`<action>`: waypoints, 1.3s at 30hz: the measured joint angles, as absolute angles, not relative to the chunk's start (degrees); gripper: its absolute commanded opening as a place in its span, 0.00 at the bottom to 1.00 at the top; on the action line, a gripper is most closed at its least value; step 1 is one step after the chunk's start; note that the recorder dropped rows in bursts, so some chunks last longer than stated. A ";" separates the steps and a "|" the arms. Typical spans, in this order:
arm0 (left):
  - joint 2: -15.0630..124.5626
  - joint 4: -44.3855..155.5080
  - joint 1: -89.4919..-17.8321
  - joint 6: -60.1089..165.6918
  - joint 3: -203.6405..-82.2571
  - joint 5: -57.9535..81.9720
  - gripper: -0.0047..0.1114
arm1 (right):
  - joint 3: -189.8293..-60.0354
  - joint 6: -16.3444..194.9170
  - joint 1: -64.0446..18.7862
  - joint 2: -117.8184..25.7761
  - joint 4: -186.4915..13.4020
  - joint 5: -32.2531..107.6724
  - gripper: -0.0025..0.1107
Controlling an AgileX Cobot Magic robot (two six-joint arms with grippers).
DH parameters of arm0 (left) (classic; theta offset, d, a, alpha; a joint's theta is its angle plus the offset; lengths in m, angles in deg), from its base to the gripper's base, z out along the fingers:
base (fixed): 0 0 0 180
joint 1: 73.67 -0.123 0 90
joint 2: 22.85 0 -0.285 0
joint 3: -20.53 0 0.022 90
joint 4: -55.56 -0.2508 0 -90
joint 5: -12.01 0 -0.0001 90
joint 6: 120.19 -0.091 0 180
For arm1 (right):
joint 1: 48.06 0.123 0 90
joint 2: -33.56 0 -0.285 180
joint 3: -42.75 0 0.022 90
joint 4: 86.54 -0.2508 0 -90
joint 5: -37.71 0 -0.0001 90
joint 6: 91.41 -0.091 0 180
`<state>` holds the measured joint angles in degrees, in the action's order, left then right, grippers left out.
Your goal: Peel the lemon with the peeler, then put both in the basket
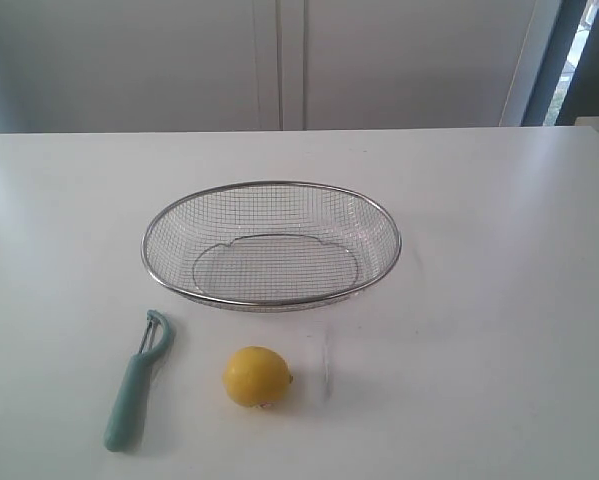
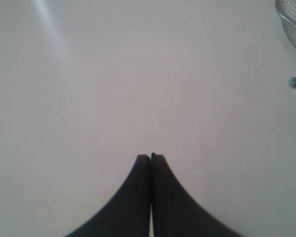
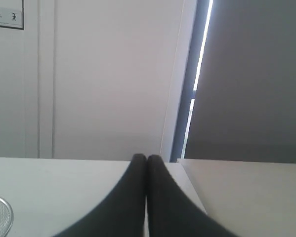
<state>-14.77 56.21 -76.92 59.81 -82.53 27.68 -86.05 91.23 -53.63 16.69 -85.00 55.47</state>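
- Peeler: flat on the white table, not yet picked up.
- Lemon: just right of the peeler, skin whole, nothing peeled.
- Wire basket: behind both, empty; whole task left to do.
- Left gripper: fingers pressed together, holding nothing, peeler head well apart from them.
- Right gripper: closed too, empty, pointing toward the wall, lemon out of its view.

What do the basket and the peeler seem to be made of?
The basket looks like silver metal wire mesh with a thicker, shiny rim; the table shows through the grid. The peeler has a handle of matte pale teal, probably plastic; its thin grey head seems metal, but it is small.
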 measured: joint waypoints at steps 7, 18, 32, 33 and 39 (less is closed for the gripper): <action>-14.77 56.21 -76.92 59.81 -82.53 27.68 0.04 | -90.95 87.50 -53.63 10.09 -85.00 62.65 0.02; -14.77 56.21 -76.92 59.81 -82.53 27.68 0.04 | -95.39 86.90 -53.63 3.20 -85.11 66.14 0.02; -14.77 56.21 -76.92 59.81 -82.53 27.68 0.04 | -95.39 86.66 -53.63 3.07 -85.11 66.16 0.02; -14.77 56.21 -76.92 59.81 -82.53 27.68 0.04 | -95.39 86.66 -53.63 3.07 -85.11 66.16 0.02; -14.77 56.21 -76.92 59.81 -82.53 27.68 0.04 | -95.56 86.66 -53.63 3.07 -85.11 66.29 0.02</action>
